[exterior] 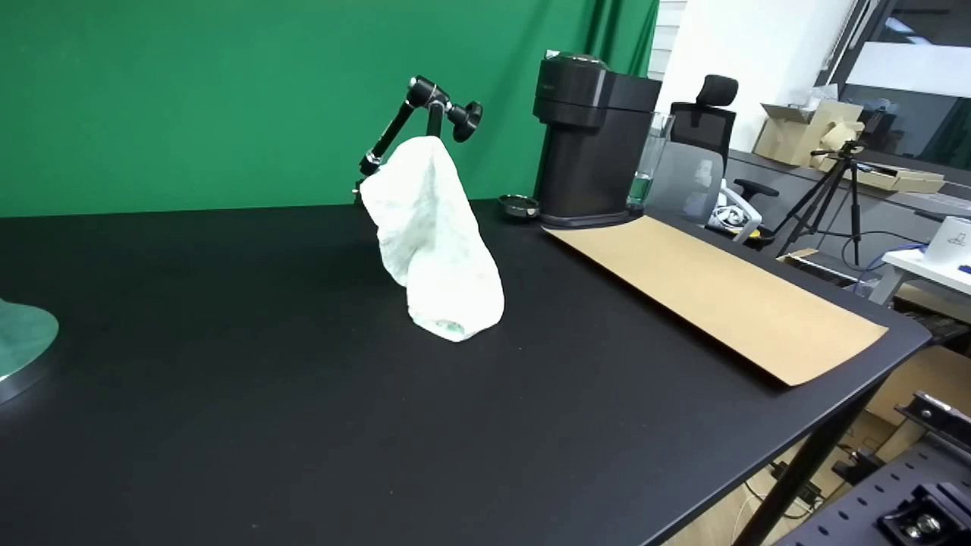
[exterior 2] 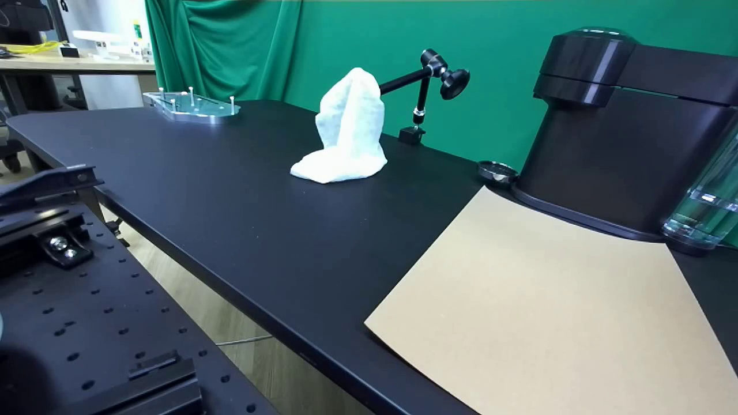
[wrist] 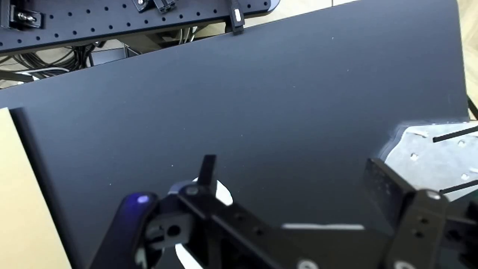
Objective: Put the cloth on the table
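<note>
A white cloth [exterior: 444, 250] is draped over the end of a black jointed arm stand [exterior: 425, 95]. In an exterior view the cloth [exterior 2: 350, 129] hangs down from the stand [exterior 2: 424, 80] and its lower end appears to rest on the black table [exterior 2: 230, 184]. In the wrist view small white parts of the cloth [wrist: 224, 193] show behind the left finger; the rest is hidden by the gripper. My gripper [wrist: 293, 164] is open, with its fingers wide apart and nothing between them, above the table [wrist: 261, 93]. The gripper is out of view in both exterior views.
A black coffee machine [exterior: 592, 144] stands at the back of the table, with a small round dish [exterior: 519, 206] beside it. A tan board [exterior: 721, 296] lies in front of it. A clear plate with upright pegs [exterior 2: 193, 109] lies at the far end.
</note>
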